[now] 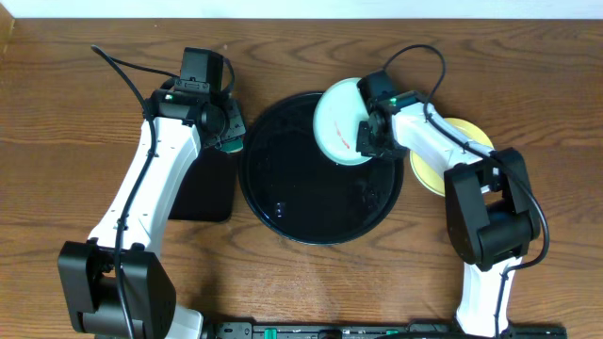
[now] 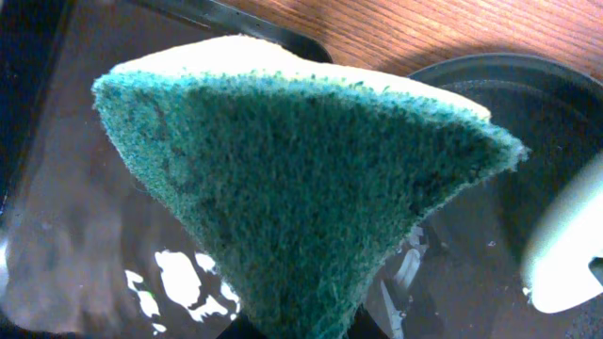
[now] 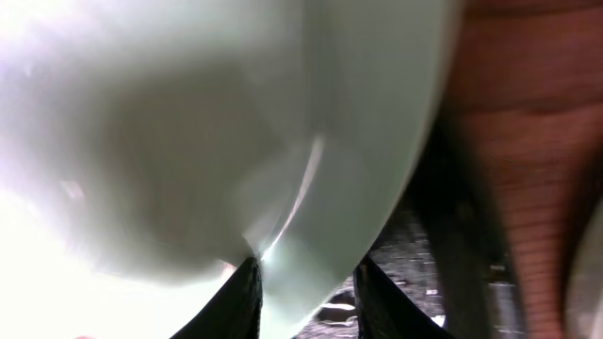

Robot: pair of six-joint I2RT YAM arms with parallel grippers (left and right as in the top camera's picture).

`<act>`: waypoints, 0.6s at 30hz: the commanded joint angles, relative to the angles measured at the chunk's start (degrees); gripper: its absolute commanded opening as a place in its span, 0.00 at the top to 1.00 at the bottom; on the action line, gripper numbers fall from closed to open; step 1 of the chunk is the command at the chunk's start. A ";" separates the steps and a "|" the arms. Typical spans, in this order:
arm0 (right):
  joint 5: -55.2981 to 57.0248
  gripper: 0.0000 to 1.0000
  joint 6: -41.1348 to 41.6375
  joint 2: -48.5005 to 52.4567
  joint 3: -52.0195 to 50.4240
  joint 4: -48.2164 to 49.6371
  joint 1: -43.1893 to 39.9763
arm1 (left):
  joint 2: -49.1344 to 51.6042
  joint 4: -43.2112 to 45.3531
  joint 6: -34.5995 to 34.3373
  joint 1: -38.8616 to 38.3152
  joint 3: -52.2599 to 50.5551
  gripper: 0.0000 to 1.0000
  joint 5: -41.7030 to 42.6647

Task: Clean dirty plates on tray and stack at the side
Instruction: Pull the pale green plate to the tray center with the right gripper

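Overhead: the left gripper (image 1: 229, 139), clamped on a green sponge (image 1: 231, 146), hangs at the left rim of the tray (image 1: 292, 202). The right gripper (image 1: 363, 135) pinches a red-smeared mint plate (image 1: 334, 118) over its far right. A yellow plate (image 1: 429, 174) lies on the counter (image 1: 75, 113), right of it.
Left wrist: the sponge fills the view.
Right wrist: the fingers (image 3: 236, 306) straddle the plate's rim.

Dark brown wooden counter (image 1: 301, 282), pronounced grain running left to right, evenly lit. A pale strip (image 1: 377, 8) borders its far edge; wall or floor, cannot tell.
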 commanded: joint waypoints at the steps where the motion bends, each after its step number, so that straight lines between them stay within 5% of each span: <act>1: -4.15 0.71 -3.37 1.20 0.07 -0.68 2.84 | 0.55 0.50 -0.50 -0.02 -0.37 0.92 0.13; 18: -4.28 0.70 -6.82 0.96 0.63 -7.52 14.69 | 0.55 0.70 -0.50 -0.02 -0.37 0.92 0.13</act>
